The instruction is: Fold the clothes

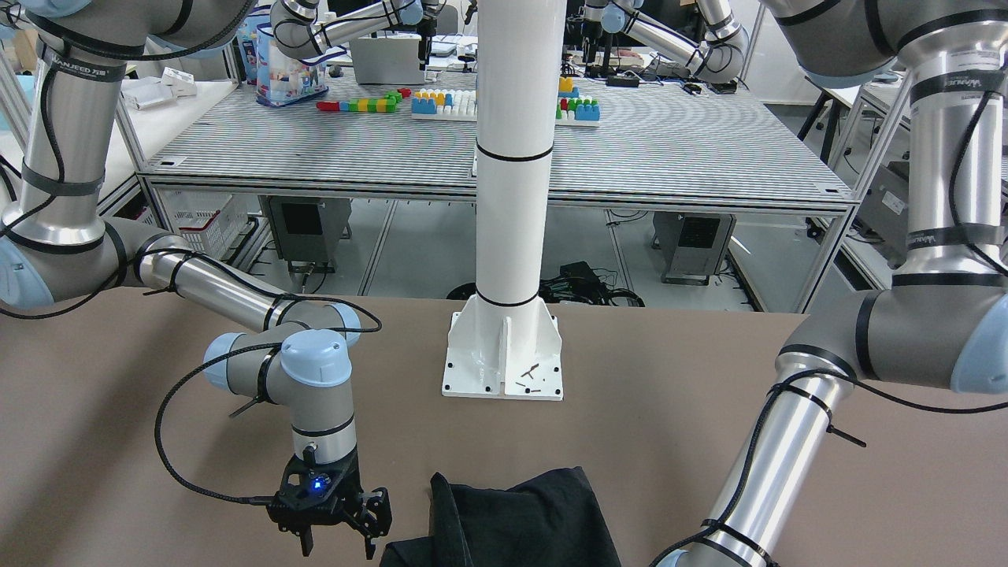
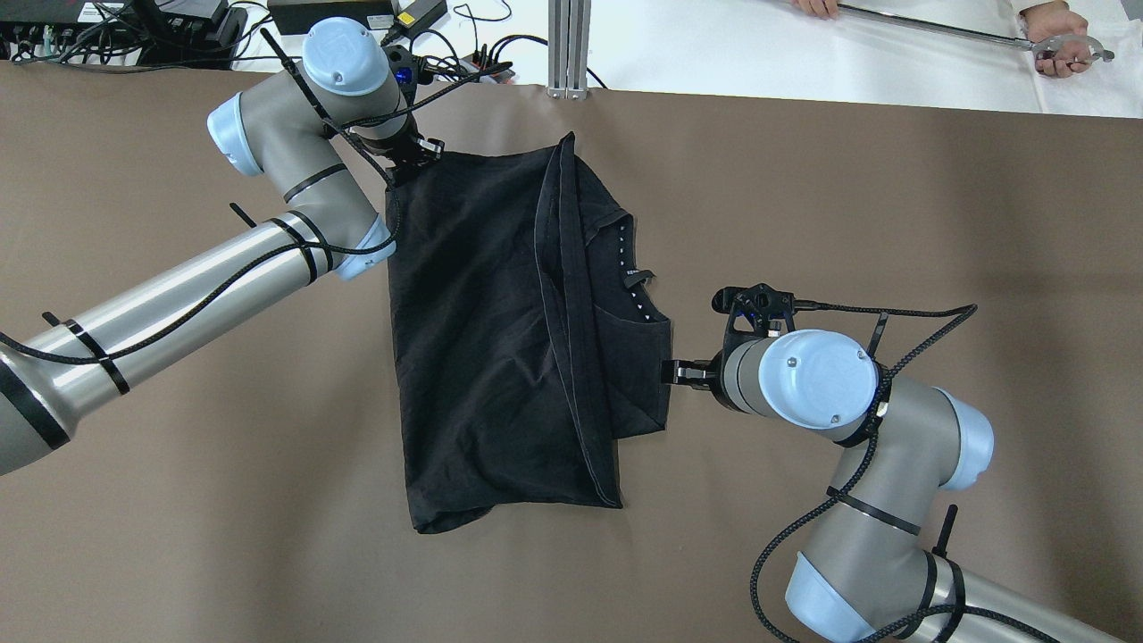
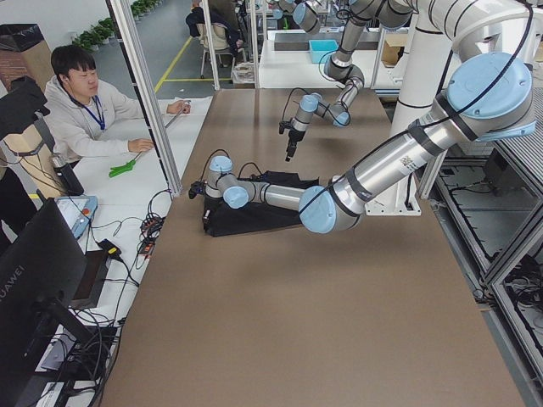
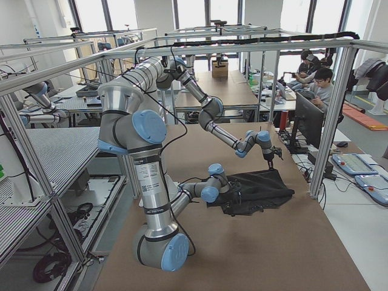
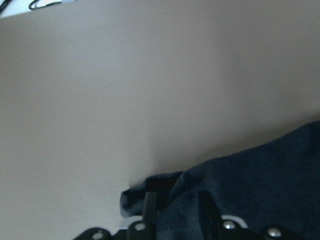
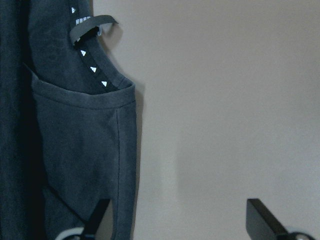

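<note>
One garment only: the clothes (image 2: pixel 482 339) are a single black, matte, soft knit piece lying on the brown tabletop (image 2: pixel 804 196) between the two arms. It is roughly rectangular with wavy edges. One side is folded over, so a stitched hem runs lengthwise, and a neckband with small white triangles and one label loop shows near the right side. The left gripper (image 2: pixel 412 154) is at the far left corner, fingers (image 5: pixel 150 202) slightly open above the fabric. The right gripper (image 2: pixel 679 370) sits at the right edge, its two fingers (image 6: pixel 262 215) spread wide
</note>
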### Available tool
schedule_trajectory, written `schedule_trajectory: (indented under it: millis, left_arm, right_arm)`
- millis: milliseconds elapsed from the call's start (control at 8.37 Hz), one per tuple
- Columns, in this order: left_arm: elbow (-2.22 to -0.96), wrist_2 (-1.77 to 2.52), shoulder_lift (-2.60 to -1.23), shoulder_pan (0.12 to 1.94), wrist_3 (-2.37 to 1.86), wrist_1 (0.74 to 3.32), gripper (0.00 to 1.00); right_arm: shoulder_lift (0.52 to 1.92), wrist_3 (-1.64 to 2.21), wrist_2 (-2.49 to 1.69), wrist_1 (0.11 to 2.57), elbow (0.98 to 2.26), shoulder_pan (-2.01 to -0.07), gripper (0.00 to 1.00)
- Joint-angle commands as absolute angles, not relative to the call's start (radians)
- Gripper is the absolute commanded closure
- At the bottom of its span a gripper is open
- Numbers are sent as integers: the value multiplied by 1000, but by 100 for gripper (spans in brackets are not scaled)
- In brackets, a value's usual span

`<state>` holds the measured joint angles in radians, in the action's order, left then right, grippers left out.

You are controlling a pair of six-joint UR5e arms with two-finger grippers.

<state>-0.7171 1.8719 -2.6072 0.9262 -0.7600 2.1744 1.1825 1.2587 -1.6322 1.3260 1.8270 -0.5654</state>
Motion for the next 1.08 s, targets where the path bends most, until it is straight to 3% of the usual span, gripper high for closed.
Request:
schedule_trajectory:
  millis: [0, 358, 836, 956]
  left_arm:
    - [-794, 1980, -2559, 991, -712, 2175, 0]
    - [-861, 1980, -2502, 985, -712, 2175, 0]
    - [-862, 1979, -2496, 985, -712, 2177, 0]
    - [-862, 1979, -2494, 983, -712, 2177, 0]
  right_arm:
    - [1177, 1384, -1631, 1328, 1825, -565, 8]
    - [1158, 1757, -1561, 1322, 1780, -516, 11]
    - [1123, 1833, -1443, 1189, 1660, -427, 18]
    - [1123, 1844, -1443, 1187, 1660, -404, 24]
